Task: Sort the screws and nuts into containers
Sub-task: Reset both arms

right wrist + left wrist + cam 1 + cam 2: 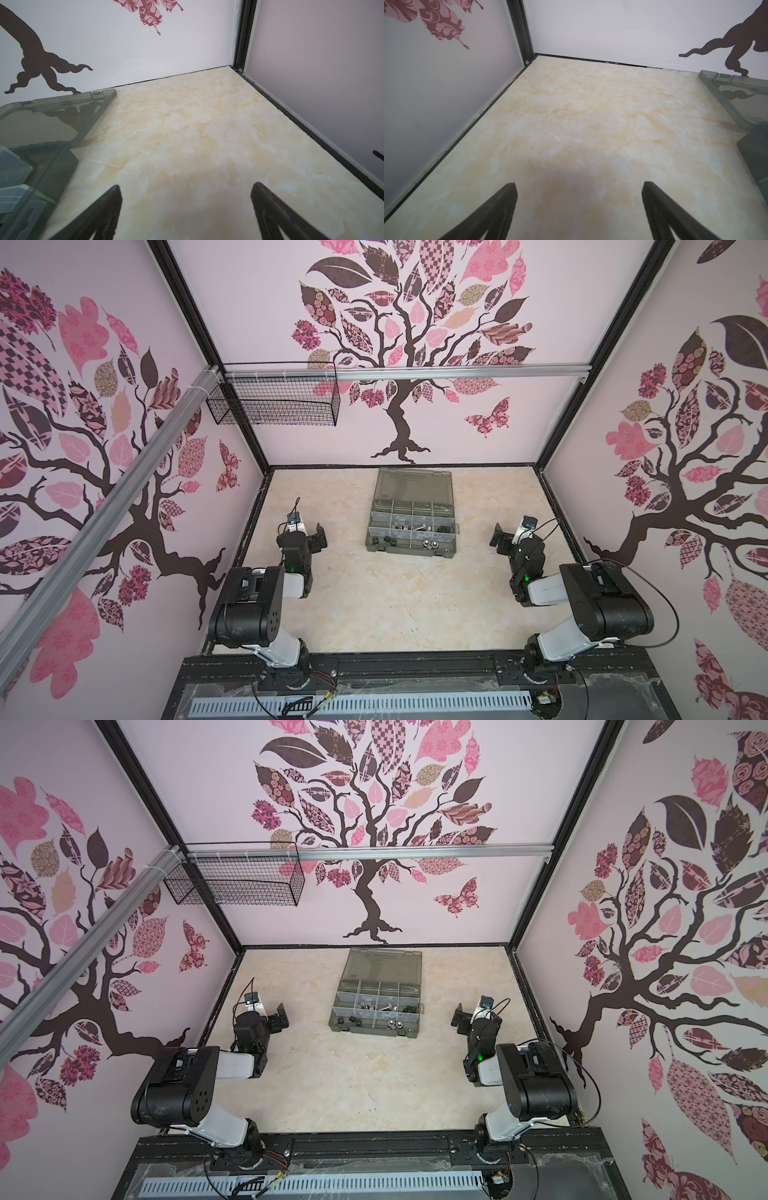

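- Marble desk point(374, 605) sitting inside tree-print walls point(457, 435).
- Open case point(409, 552) lying near far edge, holding screws point(420, 526), nuts point(428, 544).
- Left gripper point(578, 184), right gripper point(186, 185) hovering, jaws spread wide, empty.

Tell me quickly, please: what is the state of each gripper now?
Left gripper: open, holding nothing.
Right gripper: open, holding nothing.

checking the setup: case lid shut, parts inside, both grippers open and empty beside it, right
No: the case lid is open, laid back toward the rear wall, as both top views show. The rest holds: parts inside, left gripper and right gripper open and empty beside it.
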### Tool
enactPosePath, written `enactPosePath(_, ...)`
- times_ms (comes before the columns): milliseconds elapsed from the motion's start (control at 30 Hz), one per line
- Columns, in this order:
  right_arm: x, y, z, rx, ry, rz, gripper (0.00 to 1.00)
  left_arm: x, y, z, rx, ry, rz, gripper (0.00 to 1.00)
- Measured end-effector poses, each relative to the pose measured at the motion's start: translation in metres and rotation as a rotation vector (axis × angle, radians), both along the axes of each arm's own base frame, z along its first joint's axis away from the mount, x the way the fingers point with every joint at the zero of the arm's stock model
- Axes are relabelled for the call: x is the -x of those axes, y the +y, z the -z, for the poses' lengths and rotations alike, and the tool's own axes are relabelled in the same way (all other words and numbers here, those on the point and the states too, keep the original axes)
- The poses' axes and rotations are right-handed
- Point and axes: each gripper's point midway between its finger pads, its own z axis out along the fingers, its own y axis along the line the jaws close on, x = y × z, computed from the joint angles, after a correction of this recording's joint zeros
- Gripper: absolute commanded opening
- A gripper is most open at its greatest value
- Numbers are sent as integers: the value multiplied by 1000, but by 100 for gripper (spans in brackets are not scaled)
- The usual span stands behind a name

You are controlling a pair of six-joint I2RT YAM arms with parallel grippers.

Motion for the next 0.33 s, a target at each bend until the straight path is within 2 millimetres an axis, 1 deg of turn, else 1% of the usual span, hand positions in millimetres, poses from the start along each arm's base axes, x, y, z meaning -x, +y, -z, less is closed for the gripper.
enactPosePath(333,-3,0,0,0,10,0,100,0,0,0,0,0,0,98)
